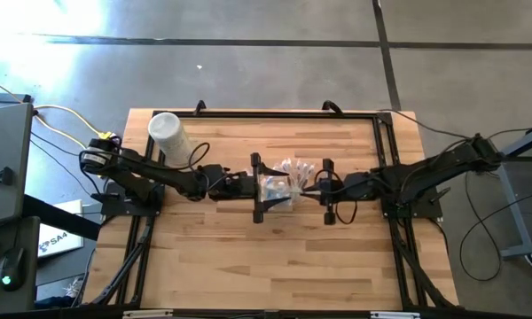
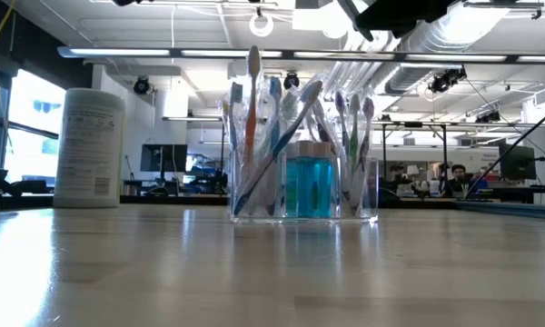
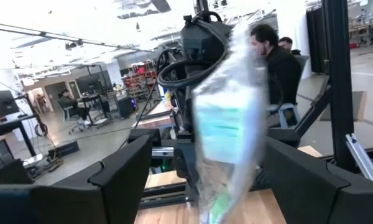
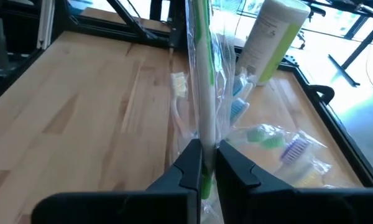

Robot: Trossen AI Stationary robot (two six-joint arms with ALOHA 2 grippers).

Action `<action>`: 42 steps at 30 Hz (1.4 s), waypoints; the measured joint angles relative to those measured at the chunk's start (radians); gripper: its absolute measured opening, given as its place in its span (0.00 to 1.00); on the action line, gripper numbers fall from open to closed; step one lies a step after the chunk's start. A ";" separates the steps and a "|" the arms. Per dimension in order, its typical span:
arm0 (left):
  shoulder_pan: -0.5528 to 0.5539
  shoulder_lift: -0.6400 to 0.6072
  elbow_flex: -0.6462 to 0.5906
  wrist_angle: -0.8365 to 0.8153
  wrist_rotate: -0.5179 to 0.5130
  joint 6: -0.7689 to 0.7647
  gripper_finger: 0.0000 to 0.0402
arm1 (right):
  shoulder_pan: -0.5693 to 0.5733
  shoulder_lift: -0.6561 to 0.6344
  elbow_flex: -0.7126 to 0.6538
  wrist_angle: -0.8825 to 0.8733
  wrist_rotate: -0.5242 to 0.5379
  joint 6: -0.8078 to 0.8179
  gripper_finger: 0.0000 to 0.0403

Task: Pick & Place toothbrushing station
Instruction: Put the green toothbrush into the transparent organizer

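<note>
Handover looks under way: right gripper (image 4: 202, 163) pinches a green-handled toothbrush (image 4: 199, 81) over the toothbrushing station (image 2: 302, 186), left gripper (image 3: 196, 177) spread open around it, next taking it from the right

Around my wooden surface (image 1: 248, 257) lies a grey concrete floor (image 1: 248, 62) crossed by dark seams, bright with glare at one side. Beyond it I see an open workshop: exposed ducts and strip lights (image 2: 163, 52) overhead, tall windows (image 2: 23, 127) on one side, desks with monitors (image 2: 161, 157), and seated people (image 2: 454, 177) far off.
</note>
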 joint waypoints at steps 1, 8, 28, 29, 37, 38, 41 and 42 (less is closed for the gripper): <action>0.000 0.000 0.000 -0.002 -0.001 0.000 0.72 | 0.000 0.002 0.000 0.003 0.000 0.000 0.04; 0.000 0.000 0.000 -0.016 -0.004 0.001 0.56 | 0.000 0.002 0.000 0.002 0.016 -0.006 0.04; 0.000 0.000 0.000 -0.156 -0.008 0.018 0.02 | 0.032 -0.065 0.000 -0.020 0.005 0.088 0.27; 0.000 0.000 0.000 -0.159 -0.012 0.017 0.02 | 0.038 -0.077 0.001 -0.007 -0.009 0.090 0.29; 0.000 0.000 0.003 -0.161 -0.012 -0.041 0.02 | 0.052 -0.082 0.001 0.234 -0.088 -0.002 0.42; 0.000 0.000 0.013 -0.181 -0.012 -0.053 0.02 | 0.052 -0.070 0.002 0.264 -0.088 -0.017 0.44; 0.000 0.030 0.057 -0.217 -0.011 -0.071 0.02 | 0.052 -0.032 0.002 0.328 -0.088 -0.069 0.47; 0.000 0.040 0.069 -0.239 -0.011 -0.069 0.02 | 0.052 -0.017 0.002 0.355 -0.088 -0.082 0.49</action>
